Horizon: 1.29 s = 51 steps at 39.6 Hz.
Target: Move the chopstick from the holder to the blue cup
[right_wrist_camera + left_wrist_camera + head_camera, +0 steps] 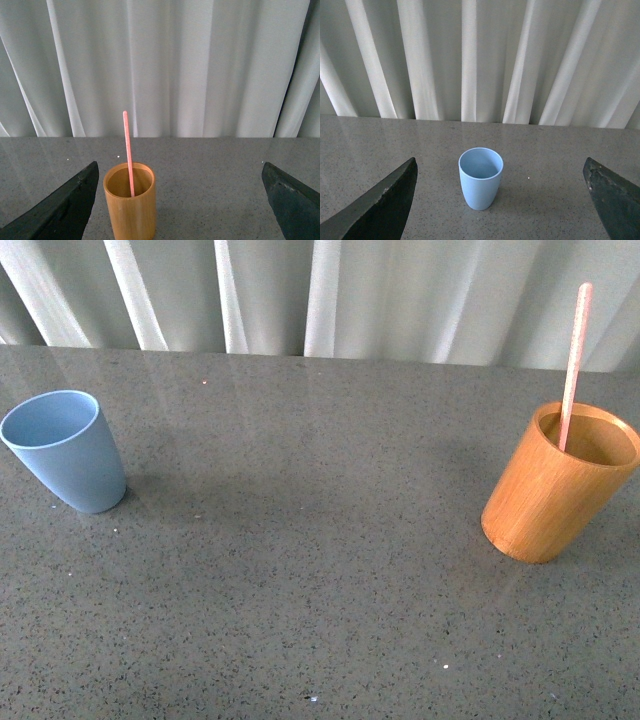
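The light blue cup stands upright and empty at the left of the grey table; it also shows in the left wrist view. The orange-brown holder stands at the right with the pink chopstick upright inside it. Both show in the right wrist view, the holder and the chopstick. My left gripper is open and empty, back from the cup. My right gripper is open and empty, back from the holder, which sits toward one finger. Neither arm shows in the front view.
The grey speckled table stretches between the cup and the holder. A white pleated curtain hangs right behind the table's far edge.
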Tool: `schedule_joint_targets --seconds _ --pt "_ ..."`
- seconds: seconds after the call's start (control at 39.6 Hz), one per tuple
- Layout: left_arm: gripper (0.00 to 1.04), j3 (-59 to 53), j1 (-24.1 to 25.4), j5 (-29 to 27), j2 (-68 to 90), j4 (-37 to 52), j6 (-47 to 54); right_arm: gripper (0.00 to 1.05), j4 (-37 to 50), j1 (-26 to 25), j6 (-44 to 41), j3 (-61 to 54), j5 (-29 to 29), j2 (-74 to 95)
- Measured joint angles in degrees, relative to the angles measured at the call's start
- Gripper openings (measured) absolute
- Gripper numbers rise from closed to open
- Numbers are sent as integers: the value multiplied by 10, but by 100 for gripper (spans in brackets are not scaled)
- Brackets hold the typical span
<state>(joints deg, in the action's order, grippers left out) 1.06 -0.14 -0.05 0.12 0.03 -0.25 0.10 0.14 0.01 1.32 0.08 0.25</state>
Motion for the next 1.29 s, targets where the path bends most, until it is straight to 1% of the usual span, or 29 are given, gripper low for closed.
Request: schedule_joint_targets --seconds 1.29 --pt "98 0 0 0 0 0 0 95 0 0 0 0 0 0"
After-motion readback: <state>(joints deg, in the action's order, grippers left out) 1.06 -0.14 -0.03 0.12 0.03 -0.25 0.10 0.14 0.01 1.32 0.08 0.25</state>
